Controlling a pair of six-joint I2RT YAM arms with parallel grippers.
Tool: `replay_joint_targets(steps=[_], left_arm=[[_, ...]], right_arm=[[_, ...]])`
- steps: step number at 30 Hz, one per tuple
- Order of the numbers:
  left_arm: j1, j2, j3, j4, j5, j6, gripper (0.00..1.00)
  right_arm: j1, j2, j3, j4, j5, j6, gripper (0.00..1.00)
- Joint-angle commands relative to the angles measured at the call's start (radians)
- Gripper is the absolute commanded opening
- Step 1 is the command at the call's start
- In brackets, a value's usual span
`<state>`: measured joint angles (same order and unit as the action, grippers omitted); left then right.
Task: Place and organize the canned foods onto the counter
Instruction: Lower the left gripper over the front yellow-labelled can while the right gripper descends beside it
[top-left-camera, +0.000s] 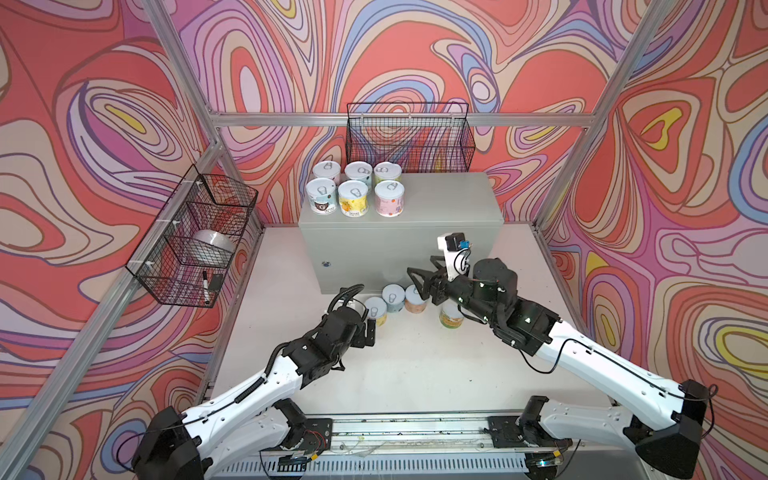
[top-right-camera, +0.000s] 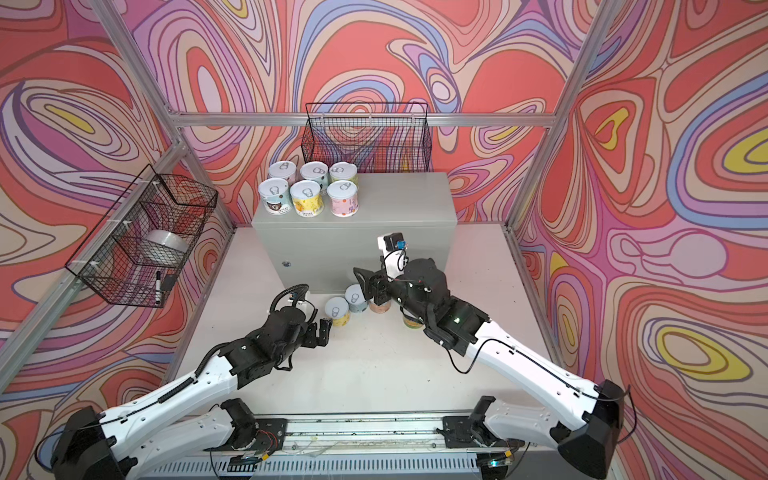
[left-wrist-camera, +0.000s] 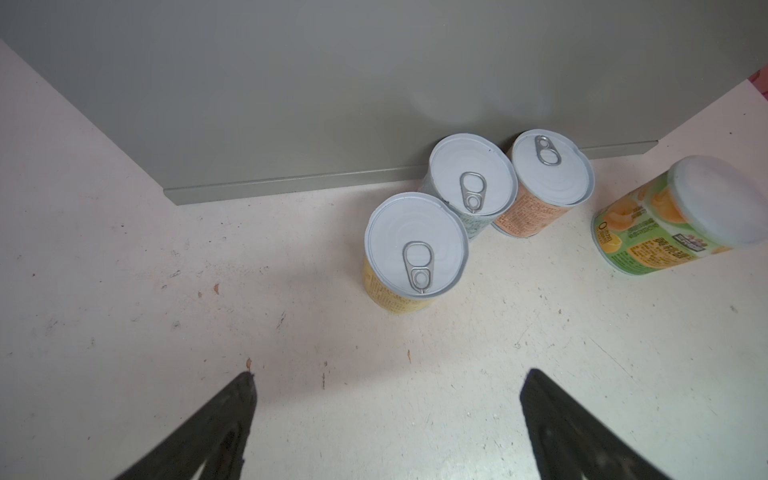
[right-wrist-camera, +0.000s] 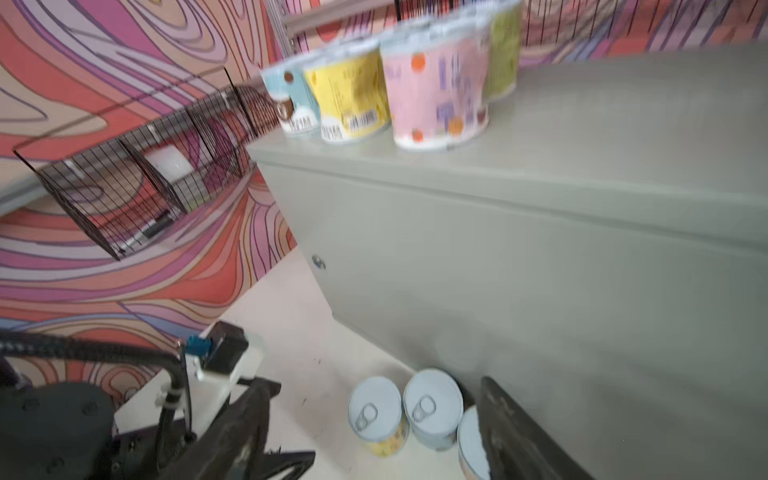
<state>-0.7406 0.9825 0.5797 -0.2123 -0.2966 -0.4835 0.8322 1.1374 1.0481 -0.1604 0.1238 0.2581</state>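
Observation:
Several canned foods (top-left-camera: 353, 187) stand in two rows on the left of the counter (top-left-camera: 449, 199), in both top views. On the white table at its front stand a yellow can (left-wrist-camera: 415, 245), a pale can (left-wrist-camera: 473, 178), an orange can (left-wrist-camera: 548, 170) and a green-orange capped can (left-wrist-camera: 648, 224). My left gripper (top-left-camera: 370, 328) is open just short of the yellow can, nothing between its fingers (left-wrist-camera: 232, 415). My right gripper (top-left-camera: 422, 274) hangs open above the orange can (top-left-camera: 415, 298), holding nothing; the pink can (right-wrist-camera: 436, 83) on the counter shows in its wrist view.
A black wire basket (top-left-camera: 191, 237) on the left wall holds a silver tape roll (top-left-camera: 214, 245) and a marker (top-left-camera: 205, 286). Another wire basket (top-left-camera: 409, 137) hangs on the back wall above the counter. The right arm (top-left-camera: 515, 316) partly covers the green-orange can (top-left-camera: 451, 314).

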Motion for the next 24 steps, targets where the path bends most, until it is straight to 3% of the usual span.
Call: replay_joint_targets(steps=[1,8,16,24], left_arm=[[-0.006,0.022,-0.02,0.076,-0.018,-0.026,1.0],[-0.005,0.069,-0.035,0.123,-0.021,-0.027,1.0],[-0.006,0.158,-0.055,0.234,-0.048,-0.017,1.0],[-0.005,0.302,-0.023,0.34,-0.031,0.008,1.0]], right_arm=[[0.014,-0.027,-0.107,-0.053,0.083,0.113,0.82],[0.017,-0.061,-0.282,-0.032,0.1,0.239,0.81],[0.017,-0.017,-0.32,-0.014,0.087,0.275,0.79],[0.018,-0.016,-0.34,-0.017,0.088,0.283,0.84]])
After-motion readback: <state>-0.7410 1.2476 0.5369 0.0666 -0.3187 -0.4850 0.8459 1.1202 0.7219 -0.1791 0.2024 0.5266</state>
